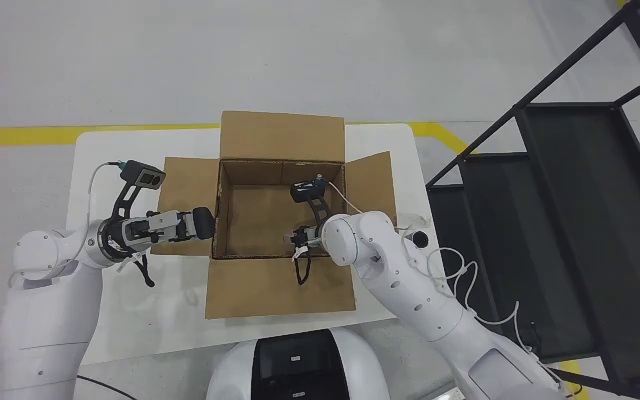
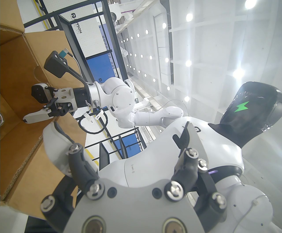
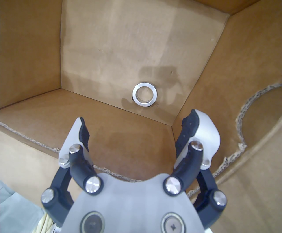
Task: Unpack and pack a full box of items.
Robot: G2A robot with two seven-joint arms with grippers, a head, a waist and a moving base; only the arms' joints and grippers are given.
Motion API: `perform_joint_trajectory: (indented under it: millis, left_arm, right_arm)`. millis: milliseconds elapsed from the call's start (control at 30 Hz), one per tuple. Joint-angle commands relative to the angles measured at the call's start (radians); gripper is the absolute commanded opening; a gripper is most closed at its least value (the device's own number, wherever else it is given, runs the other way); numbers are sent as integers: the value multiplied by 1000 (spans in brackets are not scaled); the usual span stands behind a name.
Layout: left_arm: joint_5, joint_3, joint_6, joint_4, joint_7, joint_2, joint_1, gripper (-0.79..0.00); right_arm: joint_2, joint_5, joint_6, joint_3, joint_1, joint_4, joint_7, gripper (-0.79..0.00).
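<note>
White table (image 1: 130, 150) mid-frame in the top view, on grey floor (image 1: 300, 50). Yellow floor line (image 1: 40, 134) behind it, crossing from 9 toward 2 o'clock. Black metal shelf rack at 3 o'clock, just beside the table's edge. From the left wrist: round ceiling lights (image 2: 188, 17), blue panels (image 2: 100, 68) behind a black frame (image 2: 118, 44).

arms (image 1: 410, 275): glossy white | fingers (image 3: 208, 132): white, black pads | screws (image 3: 93, 184): silver | head (image 2: 246, 110): black, green bolt

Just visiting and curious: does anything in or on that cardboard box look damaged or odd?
Yes. One side of the cardboard box has a round hole with ragged, torn edges, close to the right arm's open fingers. A metal ring lies on the box floor.
</note>
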Motion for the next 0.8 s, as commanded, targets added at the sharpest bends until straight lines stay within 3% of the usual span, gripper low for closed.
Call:
perform_joint_trajectory:
  millis: [0, 367, 467, 500, 533, 767]
  left_arm:
    - [0, 0, 0, 0, 0, 0, 0, 0]
    - [0, 0, 0, 0, 0, 0, 0, 0]
    - [0, 0, 0, 0, 0, 0, 0, 0]
    - [0, 0, 0, 0, 0, 0, 0, 0]
    - [0, 0, 0, 0, 0, 0, 0, 0]
    - [0, 0, 0, 0, 0, 0, 0, 0]
  right_arm:
    - [0, 0, 0, 0, 0, 0, 0, 0]
    - [-14, 44, -58, -9, 40, 108, -48, 0]
    - [-22, 51, -64, -28, 61, 164, -43, -185]
    - [-25, 56, -62, -34, 68, 183, -44, -320]
    - [-28, 61, -64, -40, 76, 202, -43, -403]
    - [-46, 94, -65, -53, 121, 313, -70, -422]
